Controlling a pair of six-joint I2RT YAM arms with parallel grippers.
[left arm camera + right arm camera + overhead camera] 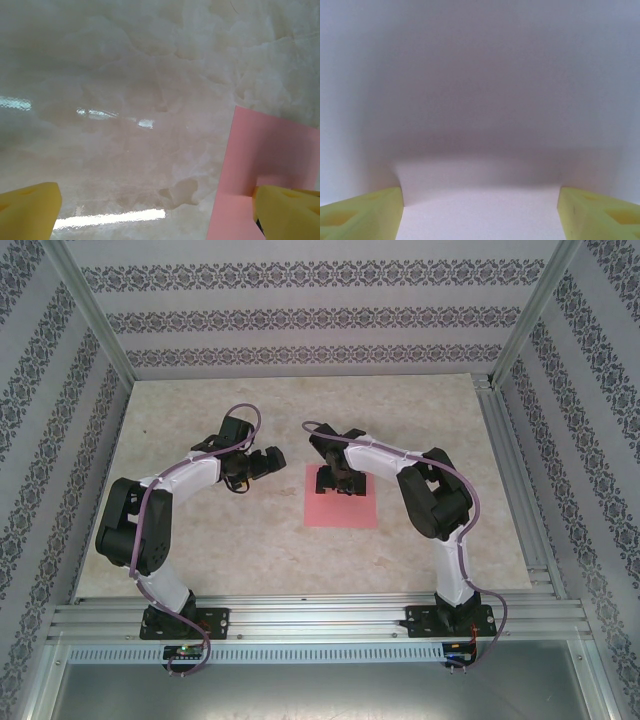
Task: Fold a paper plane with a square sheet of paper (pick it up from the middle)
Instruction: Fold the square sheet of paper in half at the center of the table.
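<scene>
Nothing is folded yet. The square sheet of paper (340, 506) lies flat and uncreased on the tabletop (200, 420). My right hand (340, 481) sits low over the sheet's middle, fingers spread wide, and I can't see it gripping anything. My left hand (263, 462) hangs released just beside the sheet's left edge. By my judgement, the pick-up and every fold remain.

- The overhead camera sits high behind both arm bases. It looks down and forward over the whole pale marbled tabletop (200, 540) and the thin pink-red square sheet of paper (340, 505).
- The left wrist camera peers out low between the left gripper's yellow foam fingers (27, 210), close over the tabletop. The sheet's edge meets the jaw on that view's right, and the overhead view shares this patch.
- The right wrist camera faces a pale blank surface very close up, spanning the gap between the right gripper's yellow fingers (360, 215).
</scene>
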